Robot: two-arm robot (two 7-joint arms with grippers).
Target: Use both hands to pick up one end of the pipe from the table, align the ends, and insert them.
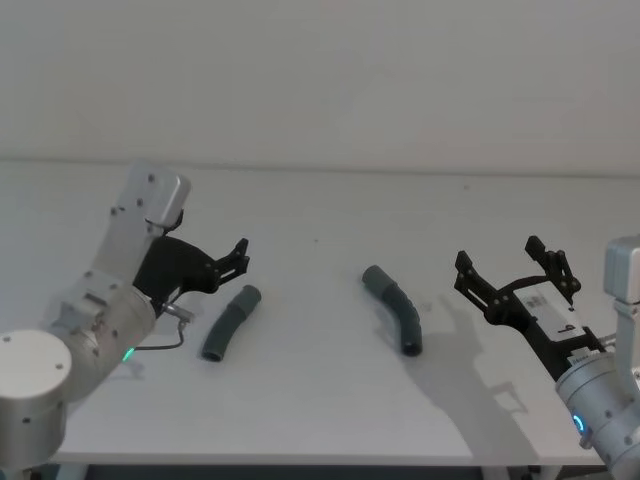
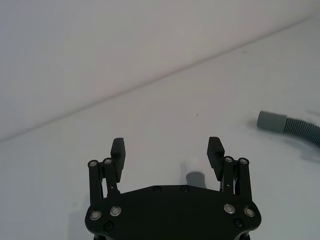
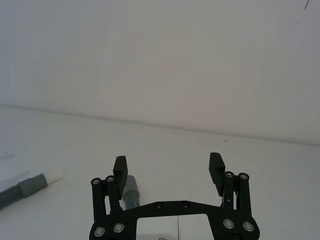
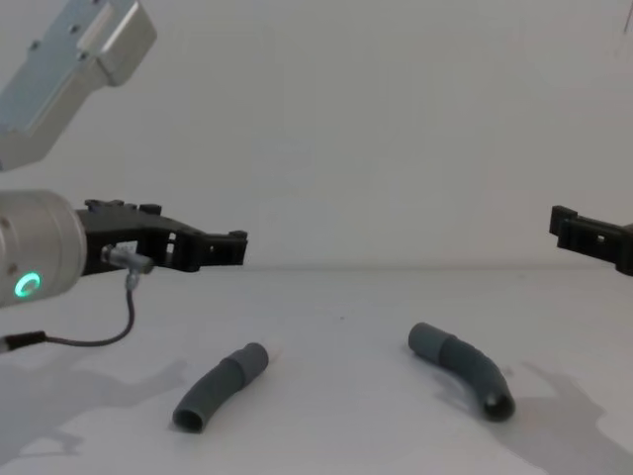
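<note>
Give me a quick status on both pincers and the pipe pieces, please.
Left pincer open, near left pipe piece. Right pincer open, near right pipe piece. Both pieces lying apart on table, ungrasped. Nothing in the way.

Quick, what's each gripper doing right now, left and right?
Left gripper: open, holding nothing, above the left pipe piece.
Right gripper: open, holding nothing, above the table.

Silver arms [image 1: 130, 225] [image 1: 625, 275]; black screw-studded pincers [image 1: 242, 255] [image 1: 498, 252]
</note>
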